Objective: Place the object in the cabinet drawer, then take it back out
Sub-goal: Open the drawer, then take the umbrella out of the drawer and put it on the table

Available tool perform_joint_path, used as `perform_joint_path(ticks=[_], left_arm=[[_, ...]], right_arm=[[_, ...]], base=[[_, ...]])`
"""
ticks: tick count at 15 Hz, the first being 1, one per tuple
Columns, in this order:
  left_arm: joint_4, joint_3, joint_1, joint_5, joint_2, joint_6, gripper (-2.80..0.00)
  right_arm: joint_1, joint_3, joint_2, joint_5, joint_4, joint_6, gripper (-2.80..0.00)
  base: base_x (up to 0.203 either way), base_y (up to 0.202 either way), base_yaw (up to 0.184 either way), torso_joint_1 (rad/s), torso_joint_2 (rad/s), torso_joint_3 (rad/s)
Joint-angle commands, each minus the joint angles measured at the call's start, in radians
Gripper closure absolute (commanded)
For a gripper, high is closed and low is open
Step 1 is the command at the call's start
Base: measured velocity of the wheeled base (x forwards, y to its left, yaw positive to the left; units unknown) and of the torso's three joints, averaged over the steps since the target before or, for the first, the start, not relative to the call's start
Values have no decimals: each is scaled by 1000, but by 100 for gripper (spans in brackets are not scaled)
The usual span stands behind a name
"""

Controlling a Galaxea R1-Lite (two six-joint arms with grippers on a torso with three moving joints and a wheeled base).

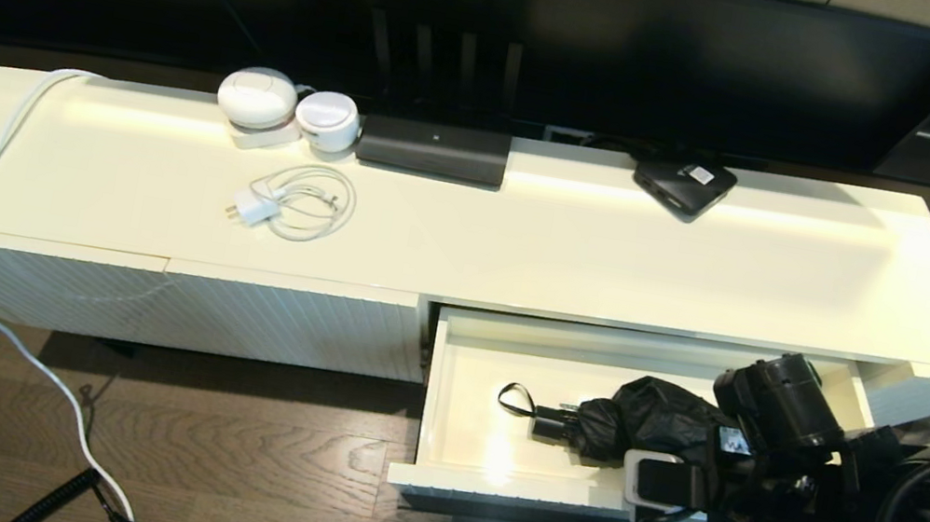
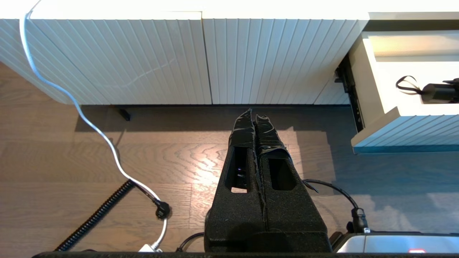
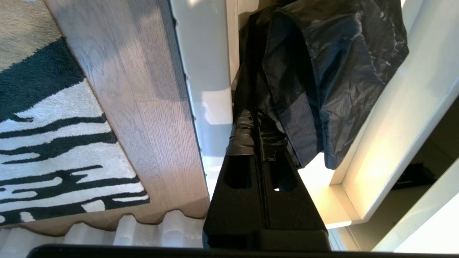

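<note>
right gripper (image 3: 256, 116) low at the drawer (image 1: 446, 371) front edge, fingers shut at the thin fabric of the umbrella (image 1: 637, 417) lying inside; whether they pinch it is unclear. putting-in step; next needs fingers opened, to let go of it if held.

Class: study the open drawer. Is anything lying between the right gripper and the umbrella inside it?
Nothing visible. The right gripper, jaws shut, is already at the umbrella fabric inside the cabinet drawer. Whether it pinches fabric is unclear.

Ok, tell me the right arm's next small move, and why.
Probably open the right gripper and back away from the umbrella. It lies in the open drawer; the shut fingers may still pinch its fabric.
</note>
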Motion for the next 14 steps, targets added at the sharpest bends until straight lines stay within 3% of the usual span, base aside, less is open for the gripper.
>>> perform_joint_path(ticks=[1,10,14], left_arm=[[-1,0,1,0,1,-1,0],[-1,0,1,0,1,-1,0],[-1,0,0,0,1,-1,0]], right_arm=[[3,1,-23,0,-11,-7,0],[3,-7,-181,-10,-112,-18,0],[-15,-69,-235,-9,8,-60,0]], base=[[0,0,0,0,0,0],[0,0,0,0,0,0],[0,0,0,0,0,0]])
